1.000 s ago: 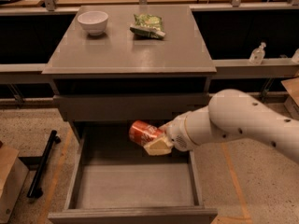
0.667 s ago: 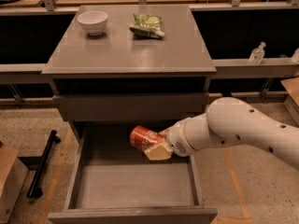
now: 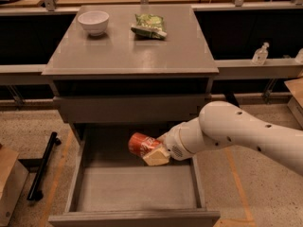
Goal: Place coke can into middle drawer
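Coke can point(image 3: 141, 143), a small red cylinder with white markings, lies on its side in the claw point(image 3: 152, 150), which is clenched on it from the right. Only one tan finger point(image 3: 157, 156) shows plainly, so the hold on the far side is likely rather than seen.

Far to the claw's left and lower, a brown cardboard box point(image 3: 8, 186) sits on the speckled floor. A black bar point(image 3: 42, 167) lies between that box and the claw. Directly under the claw is the wide grey middle drawer point(image 3: 76, 174), standing open, and the coke can hangs over the rear part of its flat floor.

Above the claw and to its left, a round white bowl point(image 3: 93, 21) stands on the grey cabinet surface point(image 3: 128, 56). A green snack bag point(image 3: 149, 25) lies almost straight above the claw. Just above the claw runs a flat grey drawer front point(image 3: 130, 109). Right of the claw stretches the thick white arm point(image 3: 246, 134), and up beyond it a small clear bottle point(image 3: 260, 54) stands on a ledge.
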